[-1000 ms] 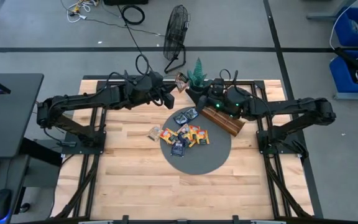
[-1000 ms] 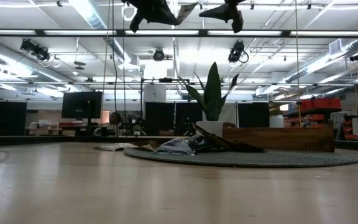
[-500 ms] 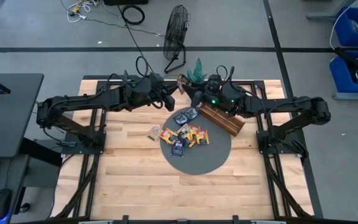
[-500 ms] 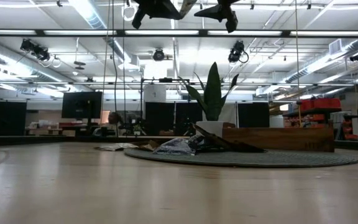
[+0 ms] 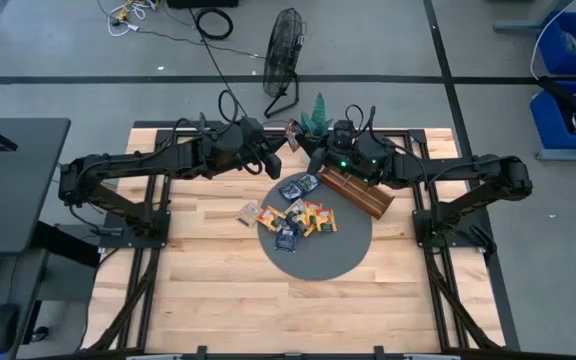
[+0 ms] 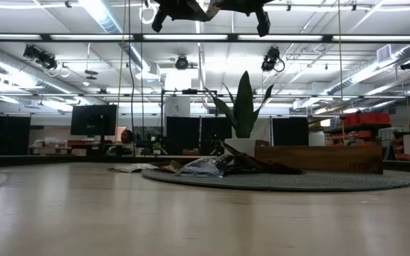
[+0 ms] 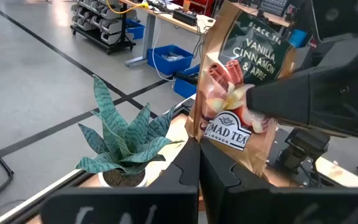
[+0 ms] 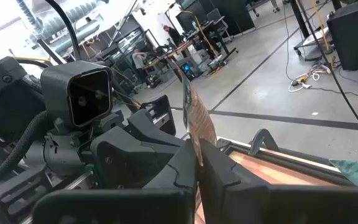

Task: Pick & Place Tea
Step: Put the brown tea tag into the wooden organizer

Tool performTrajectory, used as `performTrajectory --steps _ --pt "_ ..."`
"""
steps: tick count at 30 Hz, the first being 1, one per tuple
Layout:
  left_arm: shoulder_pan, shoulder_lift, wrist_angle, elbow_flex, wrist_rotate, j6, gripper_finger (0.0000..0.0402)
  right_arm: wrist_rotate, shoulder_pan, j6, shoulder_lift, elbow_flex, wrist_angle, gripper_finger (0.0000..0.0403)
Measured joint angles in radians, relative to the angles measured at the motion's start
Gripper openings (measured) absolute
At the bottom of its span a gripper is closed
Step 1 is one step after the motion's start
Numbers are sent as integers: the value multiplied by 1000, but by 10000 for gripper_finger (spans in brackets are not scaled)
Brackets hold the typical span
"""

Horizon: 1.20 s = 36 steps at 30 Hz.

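I see the sachet [image 7: 238, 99] up close in the left wrist view: a brown-gold foil packet with a dark green top panel, printed with vanilla, cinnamon and apple, red-pink cinnamon sticks and a pale flower, and a white brand label near its lower edge. In the high view it sits at the upper centre of the frame [image 5: 291, 130], held in the air between the two arms above the far edge of the desk [image 5: 208, 290], just beside the green plant [image 5: 318, 115]. My left pincer [image 5: 280, 146] is clenched on its lower edge, and my right pincer [image 5: 306, 143] is now clenched on it too; the right wrist view shows the packet edge-on [image 8: 197, 121], rising from between that pincer's closed fingers. The rest of the tea [image 5: 293, 215] lies in a loose heap of dark blue and orange-yellow sachets on the upper left part of the round grey mat [image 5: 323, 255], with one pale one just off its left rim, and the wooden tray [image 5: 360, 195] lies slanted at the mat's upper right. Compared with a second ago, the right pincer has moved left to meet the sachet and has shut on it, where before it stood wide apart; the left pincer has stayed clenched.
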Motion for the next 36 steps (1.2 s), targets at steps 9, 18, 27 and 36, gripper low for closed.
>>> performTrajectory --steps 9,18,27,36 --pt "-5 0 0 0 0 40 1 -59 -4 -17 -1 0 1 3" --pt "-5 0 5 0 4 75 1 -112 -5 -20 -1 0 -1 34" --pt "-4 0 5 0 1 81 1 -140 -6 -27 -10 0 -4 130" --pt "-4 0 -11 0 9 110 1 -141 -25 -62 -90 -1 -128 224"
